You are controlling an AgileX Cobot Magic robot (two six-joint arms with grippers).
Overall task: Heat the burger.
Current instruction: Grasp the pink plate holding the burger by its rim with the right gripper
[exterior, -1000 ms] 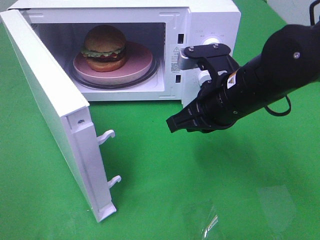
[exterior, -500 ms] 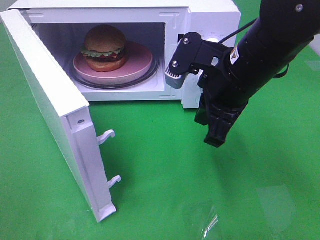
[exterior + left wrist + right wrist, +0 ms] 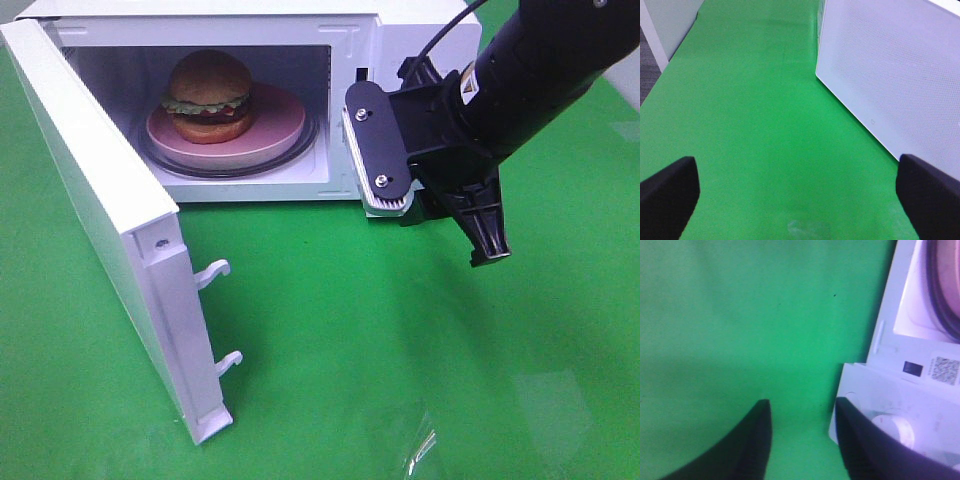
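Note:
The burger [image 3: 208, 95], with a golden-brown bun, green lettuce and a dark patty, sits on a pink round dish [image 3: 280, 125] inside the open white microwave [image 3: 420, 25]. My right gripper [image 3: 487, 235] hangs in front of the microwave's control panel, fingers pointing down and clear of the burger. In the right wrist view the right gripper [image 3: 801, 402] stands open over green cloth with nothing between its fingers. My left gripper [image 3: 800, 200] is wide open and empty beside the door's outer face [image 3: 890, 75]; the high view does not show it.
The microwave door [image 3: 100, 220] swings out far to the front left, its latch hooks [image 3: 220, 315] sticking out. A glass turntable [image 3: 312, 145] lies under the dish. The control knob [image 3: 895, 427] sits close beside the right fingers. Green cloth [image 3: 350, 330] covers the table.
The right arm has swung from pointing left to pointing down and to the right, nearer the control panel. Its jaws have parted. The burger and door have not moved.

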